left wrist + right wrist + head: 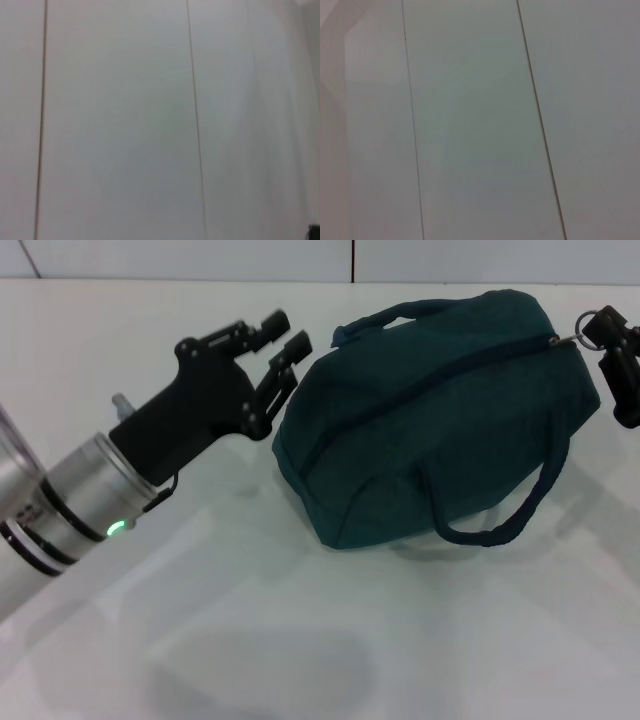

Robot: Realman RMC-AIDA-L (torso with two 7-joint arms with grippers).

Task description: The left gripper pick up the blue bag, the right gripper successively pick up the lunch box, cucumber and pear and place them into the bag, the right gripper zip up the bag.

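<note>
Standing upright on the white counter (300, 640), the blue bag (430, 420) has its long zipper pulled all the way across, with the silver ring pull (575, 338) at the end by the right pincer (615, 355). The left pincer (280, 340) sits just beside the other end of the bag, its two black fingers a little apart and holding nothing. The right pincer is right at the ring pull by the picture's edge, and its fingers are together; both wrist views show only flat white panels with thin dark lines.
</note>
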